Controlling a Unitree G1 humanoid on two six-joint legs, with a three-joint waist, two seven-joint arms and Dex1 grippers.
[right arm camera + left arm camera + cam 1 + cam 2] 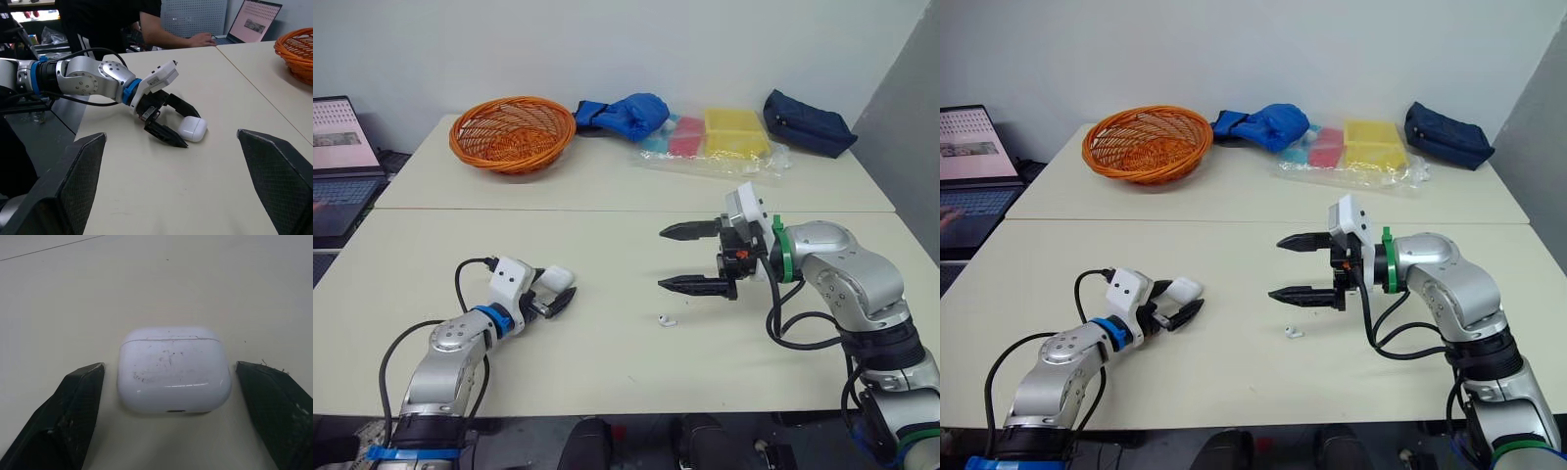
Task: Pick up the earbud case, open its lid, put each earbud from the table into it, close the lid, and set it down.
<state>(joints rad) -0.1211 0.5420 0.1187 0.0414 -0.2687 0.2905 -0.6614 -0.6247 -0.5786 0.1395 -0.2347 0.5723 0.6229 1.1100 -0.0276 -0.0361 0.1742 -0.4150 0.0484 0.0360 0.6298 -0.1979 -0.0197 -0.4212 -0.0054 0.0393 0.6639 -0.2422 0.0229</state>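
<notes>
The white earbud case (558, 277) lies lid-shut on the table at the front left. My left gripper (552, 288) is open around it, and its black fingers (73, 406) stand on either side of the case (173, 369) with a gap on each side. One white earbud (665, 319) lies on the table near the front middle. My right gripper (663, 258) hovers open well above and behind that earbud, its fingers wide apart and pointing towards the left arm. The right wrist view looks across at the left gripper and the case (192, 129).
On the far table stand an orange basket (513, 132), a blue cloth (625, 113), a plastic bag of coloured items (715, 137) and a dark blue pouch (808, 122). A laptop (337, 157) sits off the left edge. A person (146, 24) sits beyond the left side.
</notes>
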